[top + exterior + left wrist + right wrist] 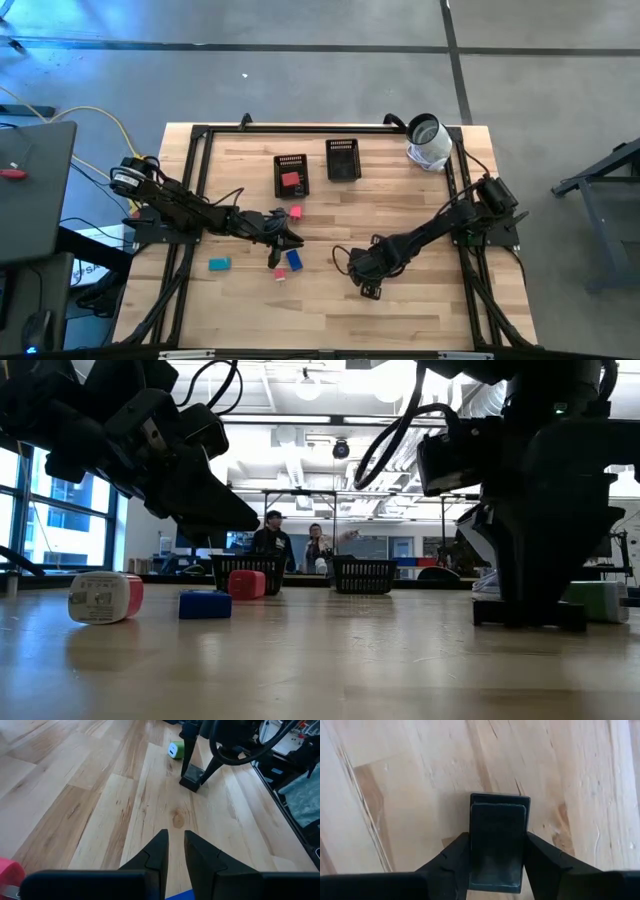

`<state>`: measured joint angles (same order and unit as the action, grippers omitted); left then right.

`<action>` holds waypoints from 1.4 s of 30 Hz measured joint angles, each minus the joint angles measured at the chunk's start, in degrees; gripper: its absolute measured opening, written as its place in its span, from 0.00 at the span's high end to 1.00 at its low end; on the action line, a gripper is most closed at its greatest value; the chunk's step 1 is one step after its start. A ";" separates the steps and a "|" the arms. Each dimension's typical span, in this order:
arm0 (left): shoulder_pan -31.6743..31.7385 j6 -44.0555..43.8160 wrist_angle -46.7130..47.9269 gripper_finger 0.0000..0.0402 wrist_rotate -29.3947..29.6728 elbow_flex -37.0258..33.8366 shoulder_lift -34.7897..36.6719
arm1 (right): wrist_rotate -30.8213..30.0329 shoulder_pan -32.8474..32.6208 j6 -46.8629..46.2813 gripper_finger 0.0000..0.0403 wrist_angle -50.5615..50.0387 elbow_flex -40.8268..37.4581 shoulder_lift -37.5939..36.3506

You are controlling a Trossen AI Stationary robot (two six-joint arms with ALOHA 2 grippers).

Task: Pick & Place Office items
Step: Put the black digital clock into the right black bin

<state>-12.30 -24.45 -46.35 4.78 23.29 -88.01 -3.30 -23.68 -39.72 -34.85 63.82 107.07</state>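
My right gripper (371, 290) points down near the table's front middle and is shut on a small black block (497, 845), one of the office items. A green and white piece (176, 750) lies just beyond it. My left gripper (291, 238) hovers left of centre with a narrow gap between its fingers (162, 845) and nothing in it. Around it lie a pink piece (296, 213), a blue piece (294, 259), a teal piece (219, 264) and a small red and white piece (280, 274). A red piece (291, 181) lies in the left mesh tray (280, 188). My right gripper pinches the black block by two opposite sides (472, 851), one finger on each. The fingers come from above, pointing steeply down. The block lies flat on the table.
Two black mesh trays (342, 176) stand side by side at the far middle. A white cylinder (428, 142) lies at the far right corner. Black frame rails (200, 150) run along the table's sides. People stand in the room beyond the far edge.
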 joint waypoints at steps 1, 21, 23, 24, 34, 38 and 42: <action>0.00 0.00 0.00 0.85 0.00 0.00 0.00 | -0.11 0.00 0.38 0.65 0.51 -0.01 0.02; 0.00 -0.02 0.00 0.85 -0.02 0.00 0.00 | -4.49 3.07 5.61 0.66 6.36 -0.09 0.09; 0.00 -0.34 0.00 0.85 -0.02 0.00 0.00 | -4.67 3.50 6.61 0.66 6.97 -0.09 0.09; 0.00 -0.57 0.00 0.85 0.00 0.00 0.00 | -4.87 3.67 6.97 0.66 7.39 -0.09 0.09; 0.00 -0.85 -0.01 0.85 -0.01 0.00 0.00 | -5.95 6.19 11.10 0.66 9.88 -0.14 -0.13; 0.00 -0.87 -0.18 0.85 -0.02 0.00 0.00 | -5.98 7.10 12.46 0.66 11.24 -0.14 -0.65; 0.00 -1.10 -0.38 0.85 -0.02 0.00 0.00 | -7.35 7.72 13.31 0.66 11.88 -0.02 -2.06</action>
<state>-12.29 -25.55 -46.72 4.76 23.29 -88.01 -10.65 -15.97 -26.41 -22.97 63.80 105.01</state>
